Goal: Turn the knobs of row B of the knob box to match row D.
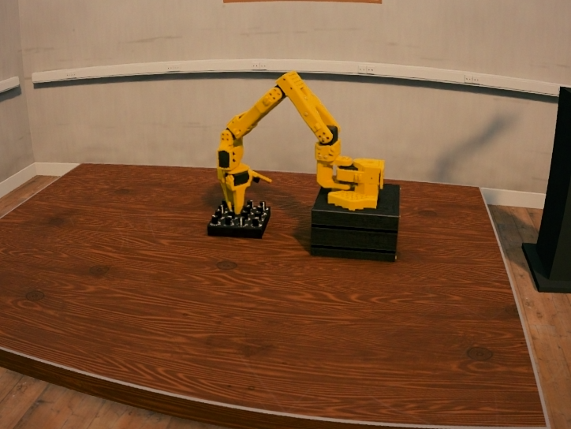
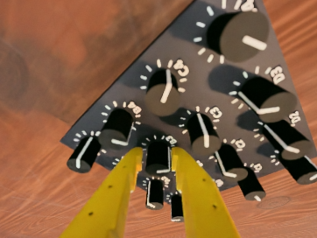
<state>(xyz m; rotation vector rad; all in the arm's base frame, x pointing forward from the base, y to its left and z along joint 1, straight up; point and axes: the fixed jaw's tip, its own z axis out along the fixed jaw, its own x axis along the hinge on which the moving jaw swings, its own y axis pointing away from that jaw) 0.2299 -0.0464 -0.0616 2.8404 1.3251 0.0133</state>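
Note:
The black knob box (image 1: 237, 224) (image 2: 131, 87) lies on the wooden table, left of the arm's base. Its black knobs carry white pointer lines and stand in labelled rows. My yellow gripper (image 1: 236, 208) (image 2: 156, 150) points straight down onto the box. Its two fingers stand narrowly apart on either side of knob B3 (image 2: 158, 163), with small gaps showing at the knob's sides. Knob B4 (image 2: 117, 128) is just to the left of the fingers. Knobs C4 (image 2: 163, 93) and C3 (image 2: 203, 133) lie beyond, and D4 (image 2: 242, 35) and D3 (image 2: 267, 101) farther still. The nearest row is partly hidden by the fingers.
The arm's base sits on a black block (image 1: 354, 230) to the right of the knob box. A tall black stand (image 1: 556, 207) is off the table at the far right. A grey wall runs behind the table.

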